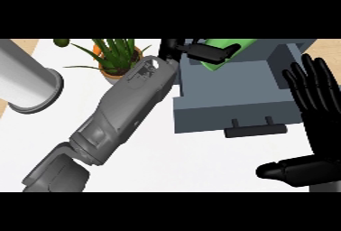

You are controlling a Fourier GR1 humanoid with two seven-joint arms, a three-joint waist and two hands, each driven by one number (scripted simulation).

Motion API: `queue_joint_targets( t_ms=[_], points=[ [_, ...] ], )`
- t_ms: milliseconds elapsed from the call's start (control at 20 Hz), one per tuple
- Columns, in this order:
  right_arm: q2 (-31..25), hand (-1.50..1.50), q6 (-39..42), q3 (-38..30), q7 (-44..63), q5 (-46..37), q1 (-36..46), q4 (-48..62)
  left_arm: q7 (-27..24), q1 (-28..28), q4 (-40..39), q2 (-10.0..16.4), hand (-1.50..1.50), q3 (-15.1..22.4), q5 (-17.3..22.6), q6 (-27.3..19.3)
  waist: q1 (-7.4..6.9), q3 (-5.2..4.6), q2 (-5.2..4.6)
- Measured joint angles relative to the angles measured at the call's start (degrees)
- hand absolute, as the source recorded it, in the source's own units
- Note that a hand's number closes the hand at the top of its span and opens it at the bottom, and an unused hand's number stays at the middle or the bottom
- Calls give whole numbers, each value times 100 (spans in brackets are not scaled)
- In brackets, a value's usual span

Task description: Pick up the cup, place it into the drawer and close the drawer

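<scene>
You have one cup (243, 44), one drawer (226, 115), one potted plant (118, 54), one grey cylinder (30, 83) and one small olive-green thing (61, 43) at the far left edge; what that last one is, you cannot tell. The cup is green and sits in your left hand (203, 52), whose black fingers curl round it and hide part of it. It hangs tilted over the far left corner of the drawer, which stands pulled open with its one black handle (256, 131) facing you. Your left forearm runs diagonally from the lower left, passing just beside the plant and the drawer's left wall, so there is little room on that side. Your right hand (313, 169) shows at the right edge, beside the drawer, fingers spread and pointing up, holding nothing. The nearest open room is the bare stretch in front of the handle, between your two arms. The counter (186, 167) is plain white, with a wood-coloured strip showing at both far corners.
</scene>
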State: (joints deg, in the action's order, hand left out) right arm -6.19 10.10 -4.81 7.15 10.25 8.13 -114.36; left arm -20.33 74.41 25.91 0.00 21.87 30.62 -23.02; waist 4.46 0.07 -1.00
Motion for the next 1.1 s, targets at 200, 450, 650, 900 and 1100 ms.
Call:
queue_joint_targets(
  t_ms=[200,450,650,900,1100],
  points=[
    [18,-150,22,76,21,3,95,35,108,133,-189,0,150,411,165,-186,111,3,-23],
    [46,-150,38,99,-72,-18,94,100,293,167,-286,0,-150,987,203,-408,156,4,-29],
    [93,-150,6,127,-24,39,197,54,294,151,-243,0,-150,1201,386,-547,192,3,-41],
    [183,-150,50,186,-82,156,148,46,-4,122,-123,0,-150,1151,765,-461,190,1,-50],
    [92,-150,189,30,59,517,3,-45,-358,20,158,0,-150,1016,1077,-296,47,-1,-3]
  ],
)
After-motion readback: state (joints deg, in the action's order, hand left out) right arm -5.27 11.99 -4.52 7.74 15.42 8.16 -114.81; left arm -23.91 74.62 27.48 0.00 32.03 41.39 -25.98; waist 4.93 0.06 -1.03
